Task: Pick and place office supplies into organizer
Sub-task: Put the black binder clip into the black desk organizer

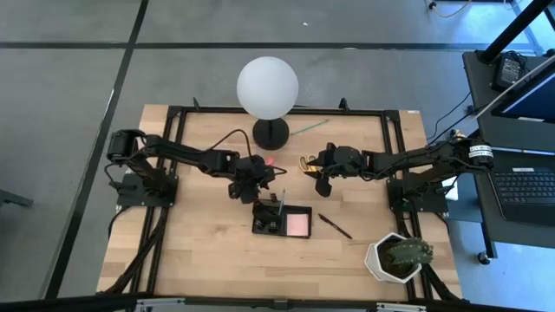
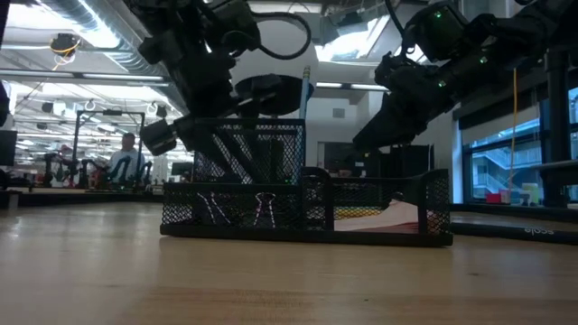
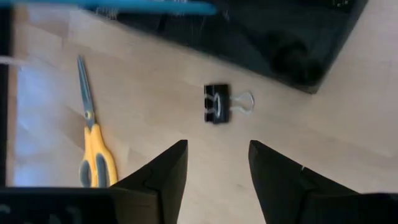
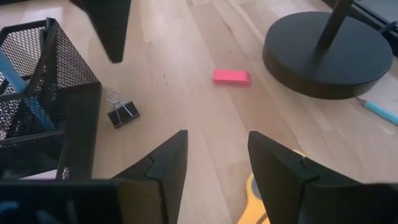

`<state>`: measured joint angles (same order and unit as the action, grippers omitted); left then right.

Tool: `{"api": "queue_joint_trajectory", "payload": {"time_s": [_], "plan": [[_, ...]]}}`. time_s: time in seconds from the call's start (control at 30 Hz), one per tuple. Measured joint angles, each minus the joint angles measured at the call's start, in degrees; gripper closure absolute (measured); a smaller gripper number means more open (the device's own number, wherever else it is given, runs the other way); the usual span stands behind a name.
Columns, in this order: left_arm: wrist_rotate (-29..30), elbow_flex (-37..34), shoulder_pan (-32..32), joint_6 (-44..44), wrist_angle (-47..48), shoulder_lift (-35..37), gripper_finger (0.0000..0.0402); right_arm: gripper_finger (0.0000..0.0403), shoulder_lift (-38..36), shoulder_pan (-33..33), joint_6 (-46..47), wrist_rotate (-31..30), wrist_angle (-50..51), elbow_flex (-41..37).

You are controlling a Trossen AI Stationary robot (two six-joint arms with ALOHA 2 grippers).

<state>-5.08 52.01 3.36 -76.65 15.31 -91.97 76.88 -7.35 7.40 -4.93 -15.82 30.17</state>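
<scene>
The black mesh organizer (image 1: 282,218) sits at the table's middle front, with a pink sticky-note pad (image 1: 298,224) in its right compartment and a blue pen (image 4: 25,99) standing in its left one. A black binder clip (image 3: 217,104) lies flat on the wood just beyond it. My left gripper (image 3: 217,168) hovers open above and short of that clip. The yellow-handled scissors (image 3: 93,143) lie flat near the lamp base. My right gripper (image 4: 214,168) stands open over their handle (image 4: 254,199), and I see no touch. A dark pen (image 1: 334,225) lies to the organizer's right.
A white globe lamp (image 1: 267,87) stands on its black base (image 4: 329,53) at the far middle. A small pink block (image 4: 231,77) lies in front of that base and a thin teal stick (image 1: 308,127) to its right. A potted plant (image 1: 397,257) sits at the front right corner.
</scene>
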Motion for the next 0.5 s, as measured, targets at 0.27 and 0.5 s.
{"api": "queue_joint_trajectory", "payload": {"time_s": [0.27, 0.5], "plan": [[0.14, -0.01, -1.38, -2.77, -2.64, -3.78, 0.0238, 0.0232, 0.0, 0.0, 0.04, -0.05, -0.11, 0.0], [0.53, -0.01, -1.66, -2.1, -8.07, -6.96, 0.0241, 0.0232, 0.0, 0.02, 0.04, -0.07, -0.05, 0.0]]}}
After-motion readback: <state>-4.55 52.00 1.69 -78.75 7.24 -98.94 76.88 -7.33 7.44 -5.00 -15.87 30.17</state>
